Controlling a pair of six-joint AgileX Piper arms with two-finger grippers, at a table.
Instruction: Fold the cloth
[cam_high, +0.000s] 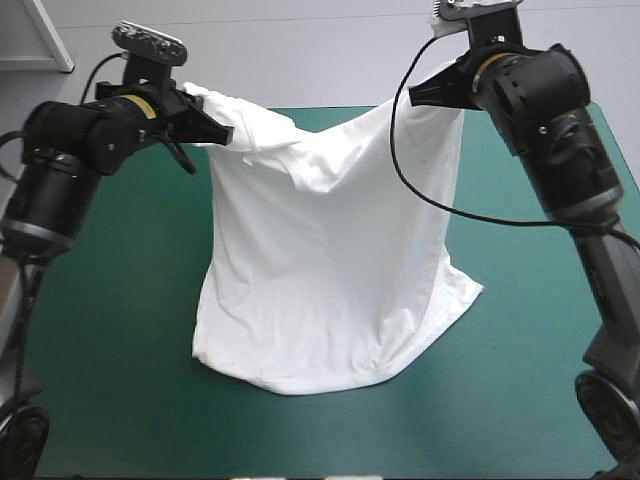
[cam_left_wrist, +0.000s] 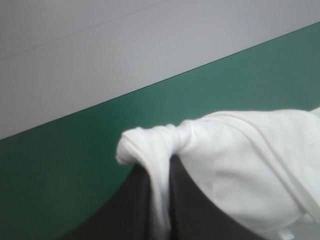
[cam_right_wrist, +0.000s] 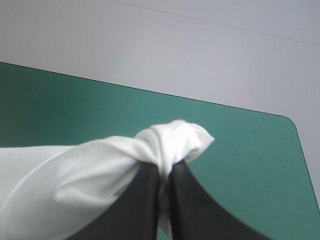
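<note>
The white T-shirt (cam_high: 330, 270) hangs lifted between both arms, its top edge sagging in the middle and its lower part resting on the teal-green cover (cam_high: 110, 340). My left gripper (cam_high: 208, 128) holds one upper corner at the left, shut on a bunched knot of T-shirt (cam_left_wrist: 155, 145). At the right, my right gripper (cam_high: 432, 92) is shut on the other corner, with a wad of T-shirt (cam_right_wrist: 172, 140) poking out past its fingertips.
The table's far edge (cam_right_wrist: 150, 92) runs just beyond the raised cloth, with a rounded far corner (cam_right_wrist: 290, 120) ahead of the right gripper. Bare cover lies left, right and in front of the shirt.
</note>
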